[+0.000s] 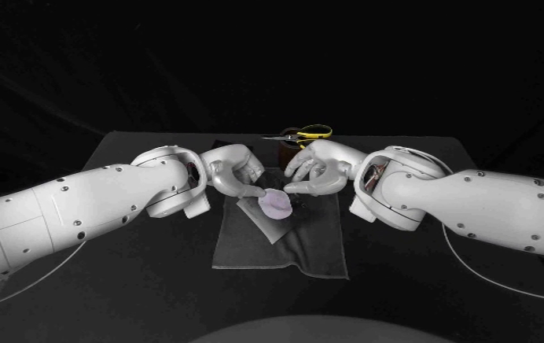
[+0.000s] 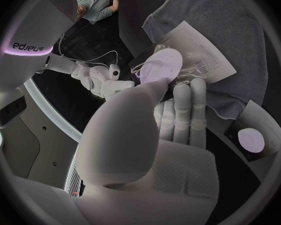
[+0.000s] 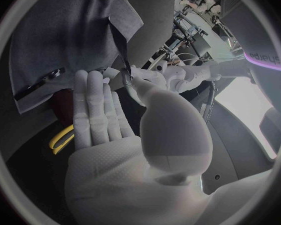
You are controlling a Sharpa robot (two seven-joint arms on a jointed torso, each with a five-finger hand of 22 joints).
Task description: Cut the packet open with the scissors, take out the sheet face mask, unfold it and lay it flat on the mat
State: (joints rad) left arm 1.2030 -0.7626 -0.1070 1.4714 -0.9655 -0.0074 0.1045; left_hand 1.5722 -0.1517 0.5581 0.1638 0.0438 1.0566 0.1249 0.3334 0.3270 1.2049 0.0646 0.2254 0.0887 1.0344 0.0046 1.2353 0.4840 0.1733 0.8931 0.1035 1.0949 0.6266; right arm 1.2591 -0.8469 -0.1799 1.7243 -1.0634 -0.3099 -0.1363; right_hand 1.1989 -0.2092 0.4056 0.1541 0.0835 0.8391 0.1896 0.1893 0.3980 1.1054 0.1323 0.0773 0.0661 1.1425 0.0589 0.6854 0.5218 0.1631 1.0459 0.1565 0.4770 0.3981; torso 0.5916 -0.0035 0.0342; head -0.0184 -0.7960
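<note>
My left hand point(image 1: 233, 174) and right hand point(image 1: 320, 171) meet fingertip to fingertip over the middle of the table point(image 1: 136, 280), only the left on the folded sheet mask point(image 1: 276, 202). In the left wrist view the left thumb lies on the mask's near edge with the fingers point(image 2: 181, 102) under it, a pinch, the fingers held close together and straight. The right hand comes in from the opposite side. Its thumb and a finger are open just beside the mask while its remaining fingers stand straight and side by side.

The mask is a flat pale lilac oval with crinkled clear film round it. It sits at the far end of the clear printed packet point(image 1: 259, 221); I cannot tell whether it is fully out of the packet. The packet is held slantwise above the grey mat point(image 1: 312, 248), near the mat's left side. The mat is spread flat on the table between the two arms, its near right corner slightly rumpled.

Behind the hands, at the table's far edge, the yellow-handled scissors point(image 1: 308, 131) lie with the blades pointing left, well apart from the mask. A dark red-brown round holder stands under them.
</note>
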